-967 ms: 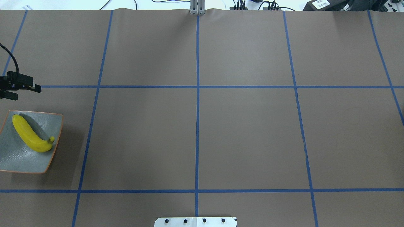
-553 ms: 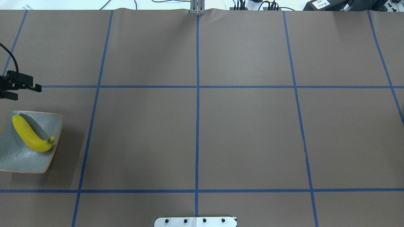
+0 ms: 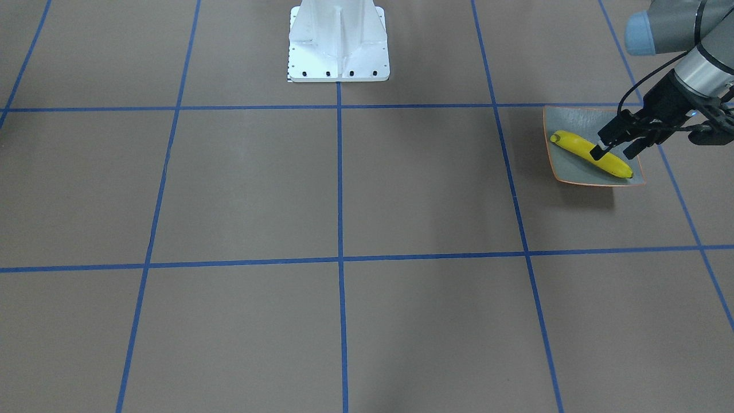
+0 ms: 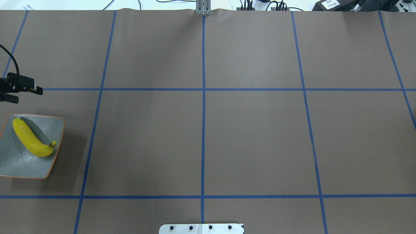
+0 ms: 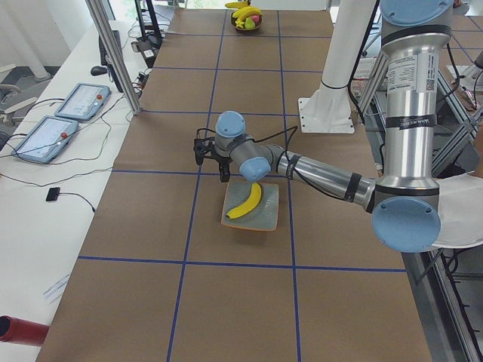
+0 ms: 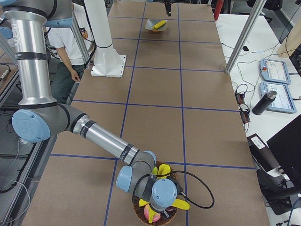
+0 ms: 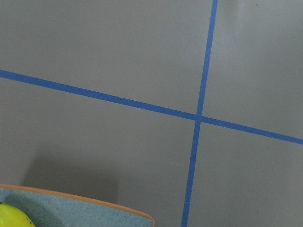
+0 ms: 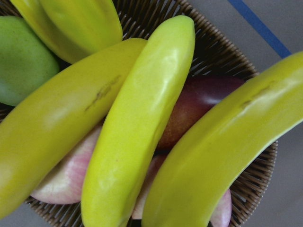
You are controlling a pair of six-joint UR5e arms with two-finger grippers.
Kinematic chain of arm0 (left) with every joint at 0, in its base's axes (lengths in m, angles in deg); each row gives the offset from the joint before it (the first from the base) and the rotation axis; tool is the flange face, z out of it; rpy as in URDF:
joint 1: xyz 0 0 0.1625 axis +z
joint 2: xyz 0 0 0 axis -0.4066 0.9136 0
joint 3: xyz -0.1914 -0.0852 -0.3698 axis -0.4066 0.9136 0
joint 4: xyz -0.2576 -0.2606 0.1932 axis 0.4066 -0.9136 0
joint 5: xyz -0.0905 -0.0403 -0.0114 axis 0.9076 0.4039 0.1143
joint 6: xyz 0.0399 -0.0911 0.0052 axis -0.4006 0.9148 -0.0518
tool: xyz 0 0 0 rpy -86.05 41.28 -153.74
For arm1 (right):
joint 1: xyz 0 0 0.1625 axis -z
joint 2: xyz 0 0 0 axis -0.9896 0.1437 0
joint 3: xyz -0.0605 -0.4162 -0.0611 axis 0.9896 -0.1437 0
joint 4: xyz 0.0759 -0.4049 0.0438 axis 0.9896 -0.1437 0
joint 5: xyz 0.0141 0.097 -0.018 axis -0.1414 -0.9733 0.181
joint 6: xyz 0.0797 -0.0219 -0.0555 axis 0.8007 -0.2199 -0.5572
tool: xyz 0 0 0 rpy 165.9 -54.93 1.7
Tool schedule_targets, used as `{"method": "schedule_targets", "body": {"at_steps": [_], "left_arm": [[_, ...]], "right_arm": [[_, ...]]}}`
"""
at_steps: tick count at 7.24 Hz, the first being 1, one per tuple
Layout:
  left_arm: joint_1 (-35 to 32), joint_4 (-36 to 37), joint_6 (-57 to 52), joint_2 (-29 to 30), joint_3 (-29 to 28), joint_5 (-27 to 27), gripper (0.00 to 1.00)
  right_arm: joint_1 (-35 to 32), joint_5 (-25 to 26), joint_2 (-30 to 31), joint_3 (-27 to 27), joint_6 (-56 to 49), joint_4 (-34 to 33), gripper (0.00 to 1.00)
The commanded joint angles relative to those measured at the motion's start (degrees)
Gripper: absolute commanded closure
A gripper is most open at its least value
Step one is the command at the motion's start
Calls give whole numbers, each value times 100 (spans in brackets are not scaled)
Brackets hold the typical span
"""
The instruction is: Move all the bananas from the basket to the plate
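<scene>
we see a banana (image 4: 32, 140) on the plate (image 4: 19, 167), left end effector (image 3: 613, 153) open near it; right end effector (image 6: 159, 205) at the basket, whether closed on a banana we cannot tell.

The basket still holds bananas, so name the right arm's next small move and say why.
Probably lift the right gripper with a banana, once it has hold of one; whether it already does, we cannot tell. Its wrist view looks closely down on several bananas in the basket, while only one banana lies on the plate.
</scene>
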State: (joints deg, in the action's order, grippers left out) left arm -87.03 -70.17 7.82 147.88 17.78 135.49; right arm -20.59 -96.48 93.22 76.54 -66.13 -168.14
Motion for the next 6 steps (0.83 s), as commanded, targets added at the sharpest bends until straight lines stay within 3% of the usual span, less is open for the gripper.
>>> {"method": "schedule_targets", "body": {"at_steps": [1,2,3,5,6], "left_arm": [[2,-9,15,12,0,3,0],[10,-9,7,21,0,3,0],[11,0,15,38,0,21,0],[11,0,59,248,-44,38,0],[19,0,564,563,-88,47,0]], "right_arm": [[-181,-76,-41,1146,5,-1262,100],[-182,-119,-84,1648,66,-2025,100],[-174,-624,-76,1906,415,-2355,100],[245,-1400,-23,2414,1546,-2367,100],[631,-1664,38,2931,2109,-2367,100]]}}
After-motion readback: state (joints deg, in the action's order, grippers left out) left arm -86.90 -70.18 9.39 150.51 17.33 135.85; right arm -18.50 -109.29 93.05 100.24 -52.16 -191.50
